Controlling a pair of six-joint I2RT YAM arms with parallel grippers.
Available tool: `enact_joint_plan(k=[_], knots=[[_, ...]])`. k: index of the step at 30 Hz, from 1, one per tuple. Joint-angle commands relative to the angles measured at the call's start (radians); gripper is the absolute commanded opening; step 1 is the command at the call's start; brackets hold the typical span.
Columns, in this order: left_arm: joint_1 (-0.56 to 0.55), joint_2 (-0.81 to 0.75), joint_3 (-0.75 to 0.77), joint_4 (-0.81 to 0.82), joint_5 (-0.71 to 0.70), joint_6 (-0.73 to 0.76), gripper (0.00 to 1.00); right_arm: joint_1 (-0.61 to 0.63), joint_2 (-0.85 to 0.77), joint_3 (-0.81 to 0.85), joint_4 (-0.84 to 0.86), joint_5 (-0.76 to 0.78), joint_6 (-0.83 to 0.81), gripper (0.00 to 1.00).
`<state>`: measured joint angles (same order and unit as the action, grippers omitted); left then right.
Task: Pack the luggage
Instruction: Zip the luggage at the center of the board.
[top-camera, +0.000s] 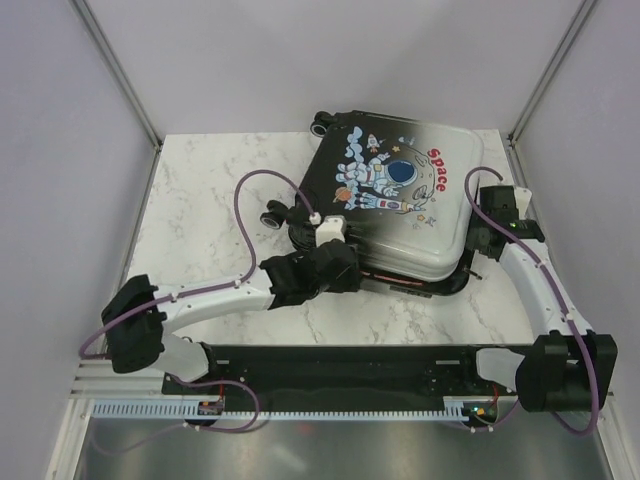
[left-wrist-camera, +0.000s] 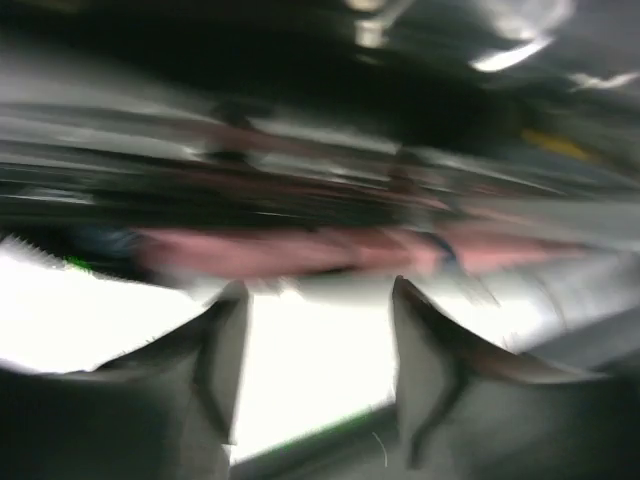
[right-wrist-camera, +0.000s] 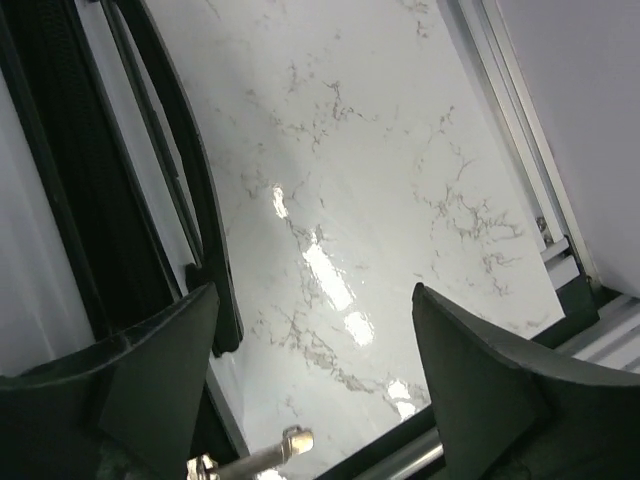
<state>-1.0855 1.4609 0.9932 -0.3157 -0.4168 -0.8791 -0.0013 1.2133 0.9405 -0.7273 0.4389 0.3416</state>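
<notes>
Left gripper: fingers apart, holding nothing.
Right gripper: fingers apart over table.
Luggage: lid down; we see only a pink strip at the seam.

The only word I can read is "Space", in red letters on the shell of the luggage. It sits near the far corner, beyond my right gripper and slightly to its left, and well to the right of my left gripper. Neither wrist view shows any lettering; the left one is blurred.
</notes>
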Motion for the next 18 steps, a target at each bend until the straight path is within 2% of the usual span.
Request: enact_joint_plan(k=[1,2,9,12,14,15,16,18], knots=[[-0.151,-0.163,0.177,0.038,0.317,0.213,0.69,0.055,-0.058,0.11,0.0,-0.181,0.022,0.89],[-0.151,-0.177,0.194,0.014,0.299,0.216,0.77,0.054,-0.073,0.121,-0.01,-0.175,0.026,0.92],[-0.142,-0.295,0.295,-0.129,0.153,0.258,0.83,0.053,-0.132,0.153,-0.057,-0.175,0.056,0.95],[-0.087,-0.349,0.335,-0.256,0.078,0.256,0.87,0.053,-0.17,0.141,-0.047,-0.224,0.071,0.95],[0.068,-0.402,0.331,-0.31,0.088,0.256,0.88,0.053,-0.193,0.135,-0.04,-0.247,0.073,0.95],[0.135,-0.419,0.302,-0.333,0.123,0.27,0.88,0.053,-0.196,0.129,-0.04,-0.255,0.074,0.95],[0.289,-0.436,0.288,-0.335,0.156,0.278,0.89,0.053,-0.199,0.127,-0.04,-0.275,0.074,0.95],[0.437,-0.447,0.26,-0.336,0.275,0.311,0.9,0.053,-0.207,0.123,-0.038,-0.287,0.073,0.95]])
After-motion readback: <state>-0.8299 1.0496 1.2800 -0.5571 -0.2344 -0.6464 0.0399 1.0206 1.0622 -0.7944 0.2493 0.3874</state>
